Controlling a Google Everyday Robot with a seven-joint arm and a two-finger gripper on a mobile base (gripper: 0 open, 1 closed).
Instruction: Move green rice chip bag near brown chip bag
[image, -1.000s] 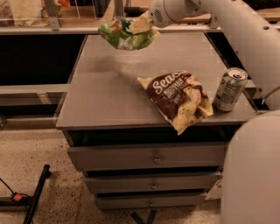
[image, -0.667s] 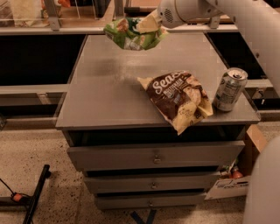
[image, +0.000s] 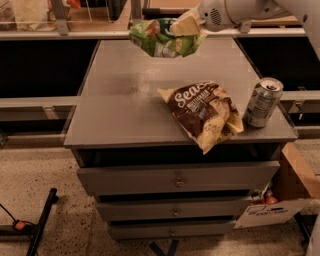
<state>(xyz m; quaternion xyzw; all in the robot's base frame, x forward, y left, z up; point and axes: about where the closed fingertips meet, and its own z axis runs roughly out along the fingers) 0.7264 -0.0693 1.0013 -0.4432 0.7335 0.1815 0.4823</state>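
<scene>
The green rice chip bag (image: 159, 38) hangs in the air above the far part of the grey cabinet top (image: 120, 107). My gripper (image: 184, 26) is opening at its right end and letting it go clear of the surface. The brown chip bag (image: 205, 111) with white script lettering lies flat near the front right of the top, below and to the right of the green bag. My white arm reaches in from the upper right.
A silver drink can (image: 263, 101) stands upright at the right edge, just right of the brown bag. The cabinet has several drawers (image: 176, 178) below. A cardboard box (image: 295, 192) sits on the floor at right. A shelf rail (image: 65, 34) runs behind.
My gripper has carried the green bag to the right and slightly up over the back of the top. The brown bag and can have not moved.
</scene>
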